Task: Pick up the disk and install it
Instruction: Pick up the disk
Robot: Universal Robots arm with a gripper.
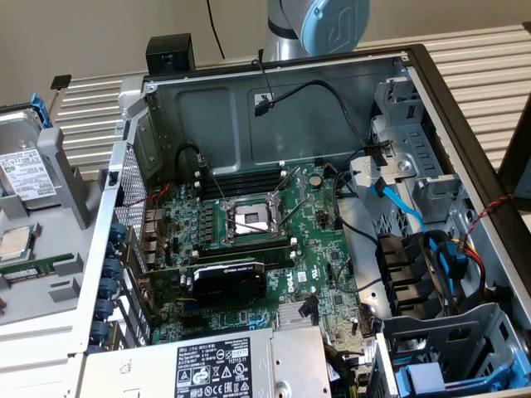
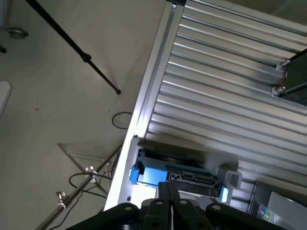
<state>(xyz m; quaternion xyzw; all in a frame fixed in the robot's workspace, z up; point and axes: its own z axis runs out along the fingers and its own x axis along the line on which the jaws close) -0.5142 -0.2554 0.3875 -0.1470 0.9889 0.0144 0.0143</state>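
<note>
Disk (image 1: pixel 25 170) rests label-up in a grey holder (image 1: pixel 62 153), at 9 o'clock of the open computer case (image 1: pixel 216 108) in the exterior view. Its blue carrier frame (image 1: pixel 36 112) is at the far edge.

Wrist view: the disk lies just inside the slatted table's (image 2: pixel 225 96) edge, with bare floor (image 2: pixel 57 120) beyond. Gripper (image 2: pixel 169 191) faces it without touching, jaws pressed together and holding nothing.

Drive bay (image 1: pixel 465 332) sits at 5 o'clock of the case.

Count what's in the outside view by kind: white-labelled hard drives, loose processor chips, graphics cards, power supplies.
Hard drive: 1
Processor chip: 1
Graphics card: 1
Power supply: 1
Total: 4
</note>
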